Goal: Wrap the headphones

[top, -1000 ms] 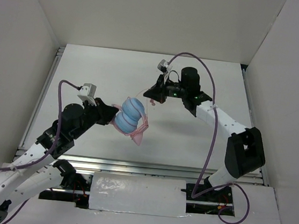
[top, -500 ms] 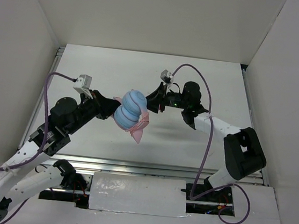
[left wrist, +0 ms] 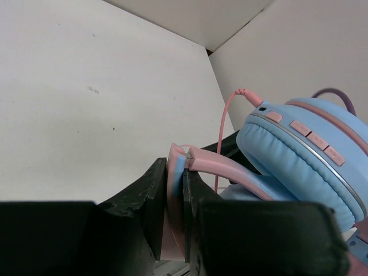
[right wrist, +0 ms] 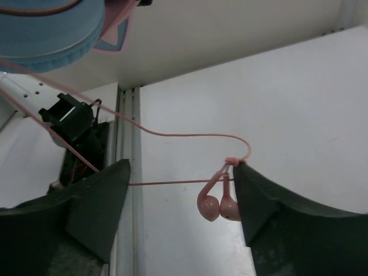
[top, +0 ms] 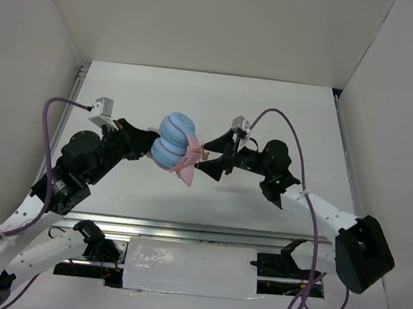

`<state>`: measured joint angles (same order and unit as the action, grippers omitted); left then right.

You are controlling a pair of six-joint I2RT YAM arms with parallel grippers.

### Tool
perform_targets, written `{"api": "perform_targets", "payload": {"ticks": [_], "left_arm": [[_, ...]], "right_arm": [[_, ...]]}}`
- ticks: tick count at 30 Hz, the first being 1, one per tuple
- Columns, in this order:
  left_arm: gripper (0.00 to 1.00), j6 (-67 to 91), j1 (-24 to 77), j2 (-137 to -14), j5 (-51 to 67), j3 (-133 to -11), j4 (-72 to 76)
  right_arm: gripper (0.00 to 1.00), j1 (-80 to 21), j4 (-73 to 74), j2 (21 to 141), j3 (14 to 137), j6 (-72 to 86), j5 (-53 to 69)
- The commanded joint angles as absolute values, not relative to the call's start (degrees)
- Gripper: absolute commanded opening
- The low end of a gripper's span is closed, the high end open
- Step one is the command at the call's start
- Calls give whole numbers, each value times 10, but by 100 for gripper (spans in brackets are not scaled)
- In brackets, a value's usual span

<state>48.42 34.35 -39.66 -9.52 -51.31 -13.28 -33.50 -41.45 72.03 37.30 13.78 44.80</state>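
The headphones [top: 172, 140] hang above the table with their light blue ear cups [left wrist: 299, 167] stacked together. My left gripper [top: 150, 143] is shut on the pink headband [left wrist: 176, 201], seen edge-on between its fingers. Just right of the cups, my right gripper [top: 210, 159] is open wide. In the right wrist view the thin pink cable [right wrist: 190, 135] runs from the cups [right wrist: 52, 29] and drapes over the tip of the right finger [right wrist: 253, 195]. Two pink earbud-shaped ends [right wrist: 218, 207] dangle there inside the open right gripper [right wrist: 181, 172].
White walls close in the table on three sides. A metal rail [top: 205, 233] runs along the near edge, with a white padded strip [top: 190, 268] in front of it. A black bracket [right wrist: 69, 115] sits by the rail in the right wrist view.
My right gripper has opened from nearly shut and swung nearer, close beside the headphones. The left arm has lifted the headphones a little up and to the left.
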Motion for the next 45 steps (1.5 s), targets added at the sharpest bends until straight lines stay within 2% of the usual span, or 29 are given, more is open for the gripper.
{"api": "perform_targets", "payload": {"ticks": [1, 3, 10, 17, 24, 29, 36, 45], "left_arm": [[0, 514, 346, -381, -114, -558, -84], [0, 515, 346, -380, -122, -562, -91], [0, 529, 346, -377, -137, -575, -108], [0, 553, 346, -374, -130, -574, -110], [0, 584, 346, -374, -140, -570, -129], [0, 584, 346, -373, -156, -577, -136], [0, 586, 346, -377, -168, -589, -145], [0, 578, 346, -385, -178, -622, -145]], "right_arm": [[84, -332, -441, 658, 351, 125, 389], [100, -324, -436, 628, 337, 119, 378], [100, -302, -349, 547, 314, 105, 366], [100, -278, -243, 541, 355, 70, 490], [100, -260, -216, 568, 404, 112, 443], [100, -294, -177, 540, 395, 17, 395], [100, -344, -198, 531, 381, -52, 403], [100, -403, -316, 657, 379, -20, 399]]}}
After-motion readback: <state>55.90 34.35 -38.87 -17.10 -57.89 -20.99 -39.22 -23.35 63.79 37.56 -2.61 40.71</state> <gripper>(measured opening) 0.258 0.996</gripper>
